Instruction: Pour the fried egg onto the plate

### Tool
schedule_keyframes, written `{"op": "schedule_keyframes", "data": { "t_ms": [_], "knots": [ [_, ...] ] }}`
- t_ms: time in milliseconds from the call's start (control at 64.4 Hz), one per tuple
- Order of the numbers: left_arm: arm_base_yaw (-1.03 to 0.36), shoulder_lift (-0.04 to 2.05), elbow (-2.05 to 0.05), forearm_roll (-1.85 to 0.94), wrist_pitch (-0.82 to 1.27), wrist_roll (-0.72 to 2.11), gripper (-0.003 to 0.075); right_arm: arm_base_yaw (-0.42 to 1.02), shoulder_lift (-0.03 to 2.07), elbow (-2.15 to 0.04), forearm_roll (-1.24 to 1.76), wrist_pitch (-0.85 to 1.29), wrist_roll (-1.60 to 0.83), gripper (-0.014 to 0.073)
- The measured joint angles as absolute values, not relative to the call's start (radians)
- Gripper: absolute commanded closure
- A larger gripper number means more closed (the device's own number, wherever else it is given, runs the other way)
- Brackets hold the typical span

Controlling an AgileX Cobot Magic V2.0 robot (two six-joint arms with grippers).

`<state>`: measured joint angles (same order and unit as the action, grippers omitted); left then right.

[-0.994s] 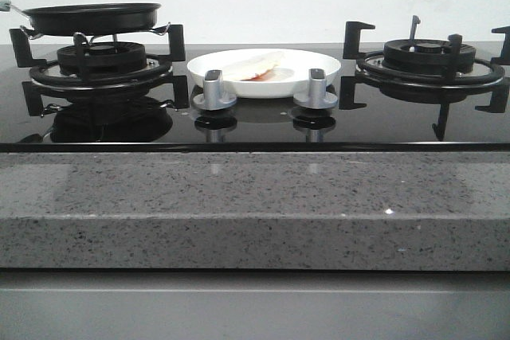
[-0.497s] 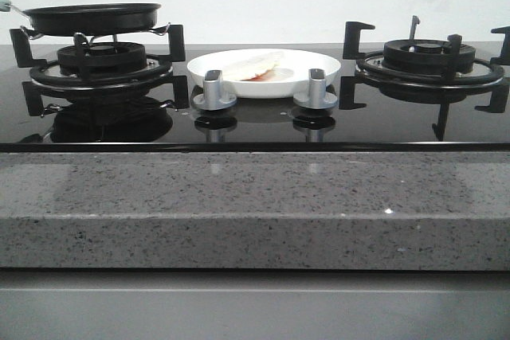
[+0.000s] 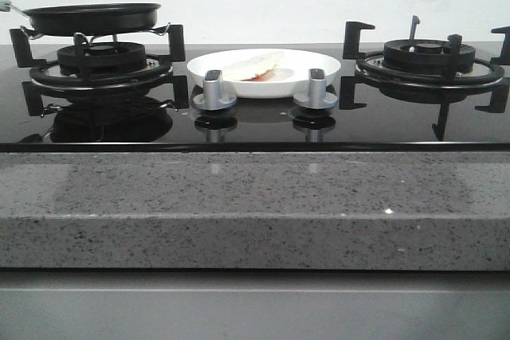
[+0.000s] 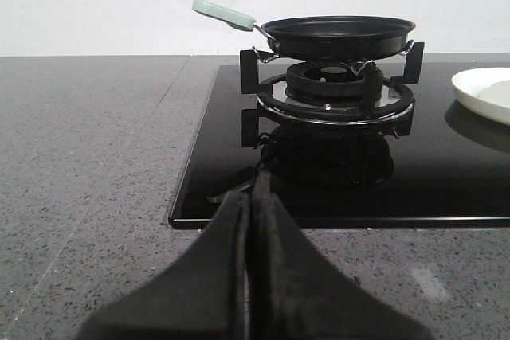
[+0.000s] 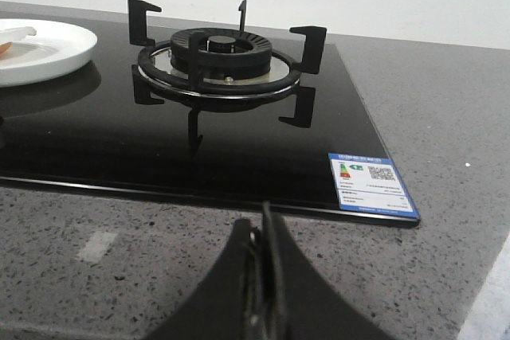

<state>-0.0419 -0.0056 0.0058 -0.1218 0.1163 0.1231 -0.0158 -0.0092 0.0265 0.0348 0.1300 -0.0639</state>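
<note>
Egg: your fried egg [image 3: 253, 64] lies folded on the plate [image 3: 319, 64].
Pan: the pan [image 3: 92, 17] sits far left on its burner.
Grippers: your left gripper [image 4: 250, 220] and right gripper [image 5: 264, 256] are both squeezed closed, holding nothing.

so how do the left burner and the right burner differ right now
The left burner carries the black frying pan on its grate; the right burner is bare. So the left burner's prongs are partly hidden under the pan, while the right burner's stand in plain sight. Both are black ring grates on the glossy black hob, flanking the plate.
</note>
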Motion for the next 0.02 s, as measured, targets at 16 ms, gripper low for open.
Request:
{"op": "schedule_keyframes", "data": {
  "t_ms": [16],
  "knots": [
    [-0.042,-0.006,0.006,-0.122,0.116,0.123,0.0740,-0.016,-0.009,0.026,0.035,0.130,-0.064,0.0661]
  ]
}}
